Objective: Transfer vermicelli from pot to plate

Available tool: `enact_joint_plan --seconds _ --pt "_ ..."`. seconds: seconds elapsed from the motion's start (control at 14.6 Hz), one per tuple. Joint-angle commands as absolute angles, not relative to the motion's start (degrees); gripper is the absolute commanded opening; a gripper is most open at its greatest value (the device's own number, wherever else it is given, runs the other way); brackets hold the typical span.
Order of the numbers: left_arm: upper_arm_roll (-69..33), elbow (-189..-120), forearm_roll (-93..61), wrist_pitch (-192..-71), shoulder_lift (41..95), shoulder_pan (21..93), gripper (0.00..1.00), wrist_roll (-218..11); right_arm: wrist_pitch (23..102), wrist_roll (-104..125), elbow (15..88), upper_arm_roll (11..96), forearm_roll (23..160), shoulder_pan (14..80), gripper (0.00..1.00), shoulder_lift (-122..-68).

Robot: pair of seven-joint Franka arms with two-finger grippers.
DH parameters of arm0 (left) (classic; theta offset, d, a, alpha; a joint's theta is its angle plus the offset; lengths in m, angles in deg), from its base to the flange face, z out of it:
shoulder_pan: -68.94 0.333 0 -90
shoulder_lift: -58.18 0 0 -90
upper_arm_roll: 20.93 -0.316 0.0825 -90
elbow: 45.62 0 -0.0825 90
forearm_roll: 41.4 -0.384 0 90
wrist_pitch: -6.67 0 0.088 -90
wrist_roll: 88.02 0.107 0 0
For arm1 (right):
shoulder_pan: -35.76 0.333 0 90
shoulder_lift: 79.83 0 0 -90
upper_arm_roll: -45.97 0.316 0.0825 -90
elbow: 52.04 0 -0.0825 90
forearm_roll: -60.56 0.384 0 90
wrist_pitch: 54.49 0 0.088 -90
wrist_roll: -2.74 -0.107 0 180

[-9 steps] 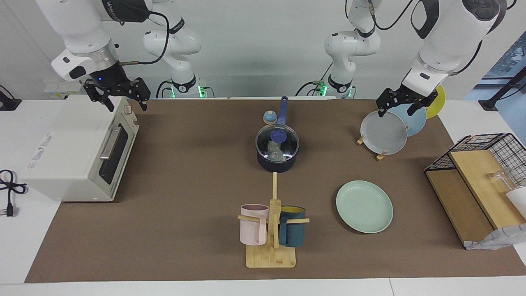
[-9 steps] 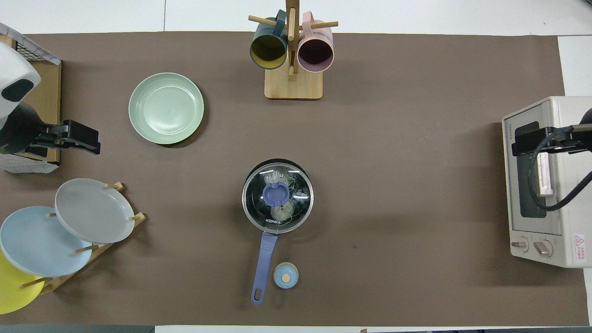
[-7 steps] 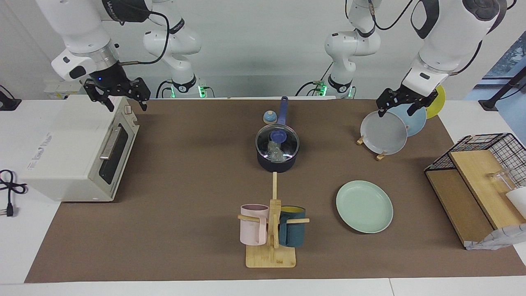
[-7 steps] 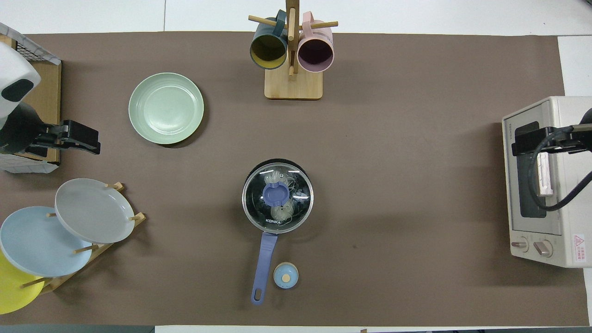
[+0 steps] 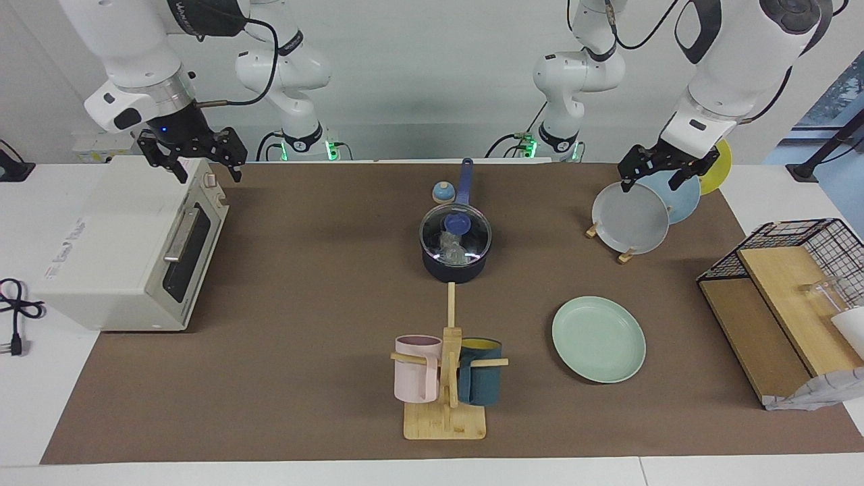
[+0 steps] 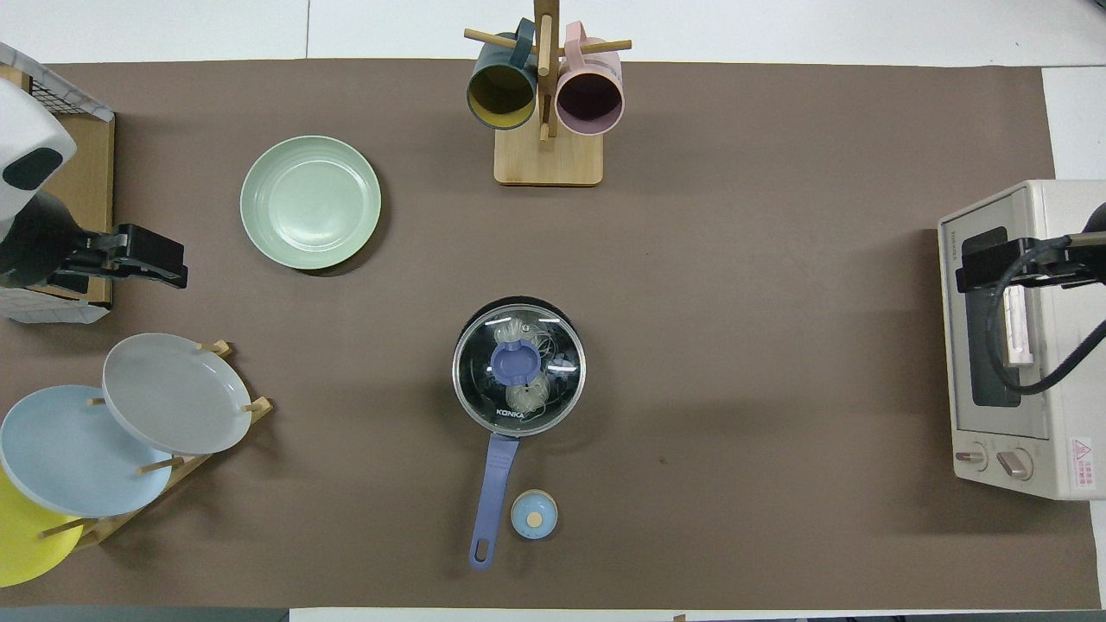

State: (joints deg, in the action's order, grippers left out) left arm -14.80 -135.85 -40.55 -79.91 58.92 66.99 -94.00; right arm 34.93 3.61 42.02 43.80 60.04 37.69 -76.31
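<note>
The dark navy pot (image 5: 454,266) stands mid-table with its blue handle (image 6: 494,492) pointing toward the robots. A glass lid with a blue knob (image 5: 457,223) covers it. The whitish vermicelli (image 6: 525,396) shows through the lid, inside the pot (image 6: 518,369). The mint-green plate (image 5: 599,339) lies empty, farther from the robots than the pot and toward the left arm's end; it also shows in the overhead view (image 6: 310,201). My left gripper (image 5: 650,182) hangs open and empty over the plate rack. My right gripper (image 5: 209,175) hangs open and empty over the toaster oven.
A toaster oven (image 5: 128,250) stands at the right arm's end. A rack holds grey (image 5: 631,219), light blue and yellow plates at the left arm's end. A mug tree (image 5: 447,378) with a pink and a teal mug stands farther out. A small blue knob-like object (image 5: 442,194) sits beside the handle. A wire basket (image 5: 783,236) is nearby.
</note>
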Motion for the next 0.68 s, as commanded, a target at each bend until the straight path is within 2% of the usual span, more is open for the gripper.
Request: enact_joint_plan --seconds 0.0,0.41,0.62 --pt "-14.5 -136.9 -41.3 -80.4 57.8 67.5 1.0 -93.7 35.5 4.1 43.3 45.8 62.6 37.5 1.0 -75.2" --pt "-14.5 -136.9 -41.3 -80.4 57.8 67.5 1.0 -93.7 41.5 -18.6 42.3 61.6 64.1 38.0 1.0 -80.8" --pt "-14.5 -136.9 -41.3 -80.4 57.7 67.5 1.0 -93.7 45.3 -31.2 37.7 70.0 60.3 40.3 1.0 -88.9"
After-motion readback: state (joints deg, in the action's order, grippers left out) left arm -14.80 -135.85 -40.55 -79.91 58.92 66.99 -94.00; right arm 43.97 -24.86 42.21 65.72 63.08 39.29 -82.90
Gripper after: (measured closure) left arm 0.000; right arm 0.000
